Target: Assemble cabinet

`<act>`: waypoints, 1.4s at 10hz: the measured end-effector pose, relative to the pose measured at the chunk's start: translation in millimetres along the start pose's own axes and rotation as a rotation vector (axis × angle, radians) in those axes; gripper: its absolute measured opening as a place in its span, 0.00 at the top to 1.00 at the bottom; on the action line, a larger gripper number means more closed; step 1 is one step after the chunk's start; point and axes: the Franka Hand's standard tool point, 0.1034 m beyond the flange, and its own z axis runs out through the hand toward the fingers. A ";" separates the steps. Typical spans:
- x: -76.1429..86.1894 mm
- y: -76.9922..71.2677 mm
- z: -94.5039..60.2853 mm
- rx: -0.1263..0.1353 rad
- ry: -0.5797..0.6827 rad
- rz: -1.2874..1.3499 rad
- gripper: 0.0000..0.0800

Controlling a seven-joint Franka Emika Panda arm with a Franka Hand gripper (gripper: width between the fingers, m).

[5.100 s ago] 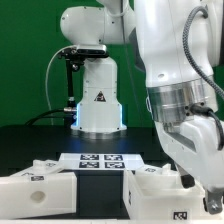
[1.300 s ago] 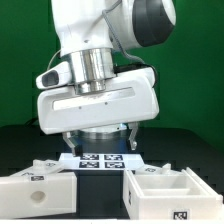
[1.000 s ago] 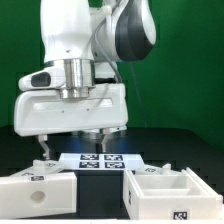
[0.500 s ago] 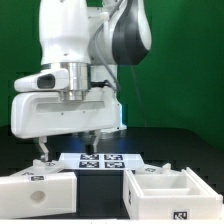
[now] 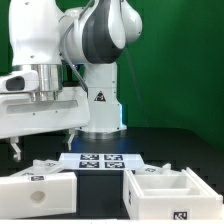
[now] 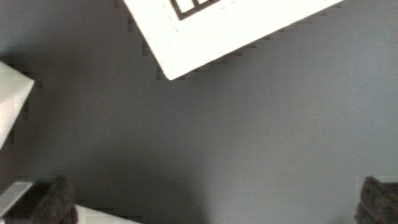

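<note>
The cabinet lies in loose parts at the front of the table. A white open box with inner compartments (image 5: 162, 192) is at the exterior view's right. A thick white slab panel with a round hole (image 5: 36, 190) is at the left, and a smaller tagged white piece (image 5: 42, 165) lies behind it. My gripper (image 5: 42, 150) hangs above bare table beside that smaller piece, open wide and empty. In the wrist view the gripper (image 6: 208, 205) shows only dark fingertips (image 6: 36, 202) at the frame's corners, with bare black table between them and a white part edge (image 6: 9, 100) at the side.
The marker board (image 5: 100, 160) lies flat behind the parts, in front of the robot's base (image 5: 98, 105); its corner shows in the wrist view (image 6: 231, 30). A green backdrop stands behind. The table top is black.
The gripper has travelled from above the box at the exterior view's right across to the left, still open and empty. The cabinet parts have not moved.
</note>
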 end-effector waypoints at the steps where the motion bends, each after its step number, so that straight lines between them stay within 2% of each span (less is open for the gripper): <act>1: -8.3 2.8 2.2 -0.003 -0.011 -0.120 0.00; 2: -26.2 -2.8 10.7 -0.039 -0.025 -0.210 0.00; 3: -44.0 -19.1 17.1 -0.055 -0.051 -0.297 0.00; 4: -57.3 -23.0 18.9 -0.069 -0.063 -0.357 0.00; 7: -60.9 -22.2 19.8 -0.068 -0.068 -0.339 0.00; 8: -65.3 -22.0 22.3 -0.024 -0.080 -0.329 0.00; 9: -66.1 -17.3 26.5 -0.005 -0.087 -0.293 0.00; 10: -63.2 -15.5 30.2 -0.005 -0.091 -0.274 0.00; 11: -61.4 -17.8 32.8 0.009 -0.095 -0.245 0.00; 12: -62.8 -21.0 36.3 0.008 -0.097 -0.248 0.00; 14: -69.0 -29.3 42.3 -0.020 -0.098 -0.256 0.00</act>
